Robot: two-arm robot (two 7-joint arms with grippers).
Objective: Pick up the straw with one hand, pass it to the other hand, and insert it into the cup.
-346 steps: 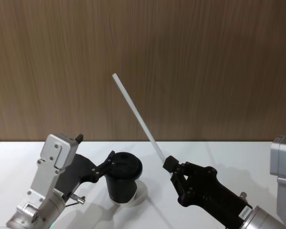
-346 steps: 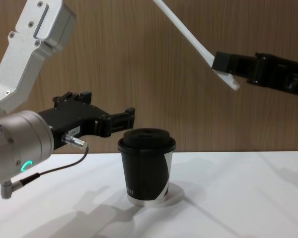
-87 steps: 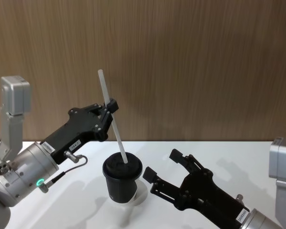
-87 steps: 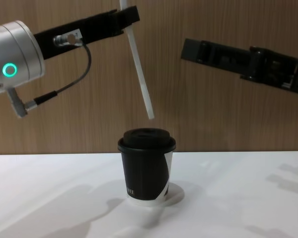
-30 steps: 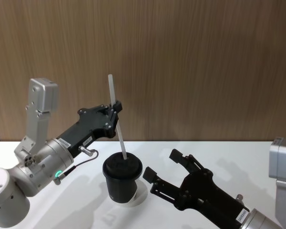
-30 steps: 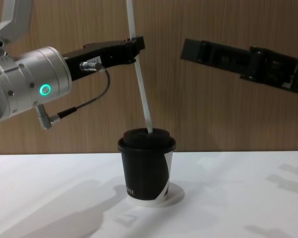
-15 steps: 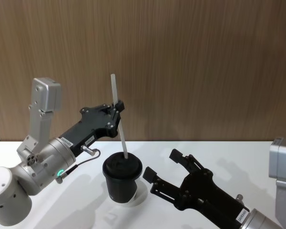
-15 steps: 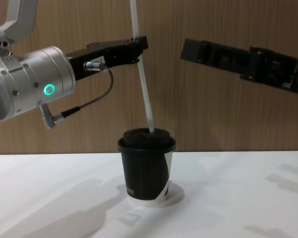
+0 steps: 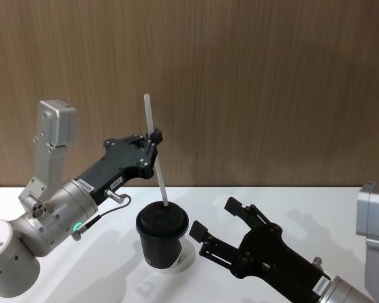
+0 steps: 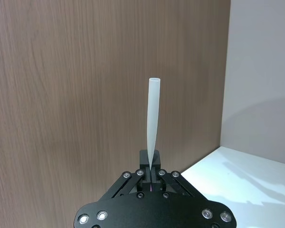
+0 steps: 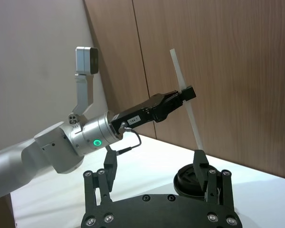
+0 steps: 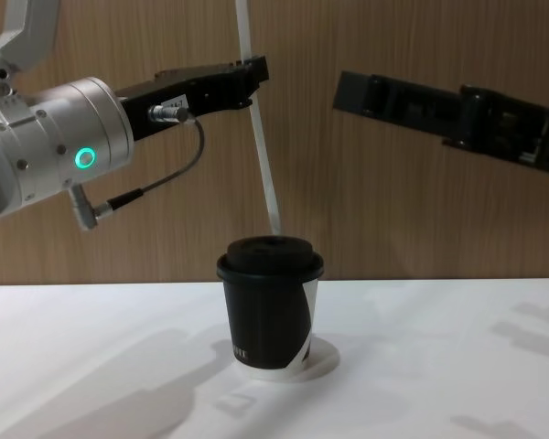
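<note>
Left gripper seen from behind its black body, fingers pressed together on the straw. White tube rising from the pinch, widening toward the open round end. Brown wood-grain wall behind, meeting a pale grey wall at a corner. White table surface beyond, with soft shadows
</note>
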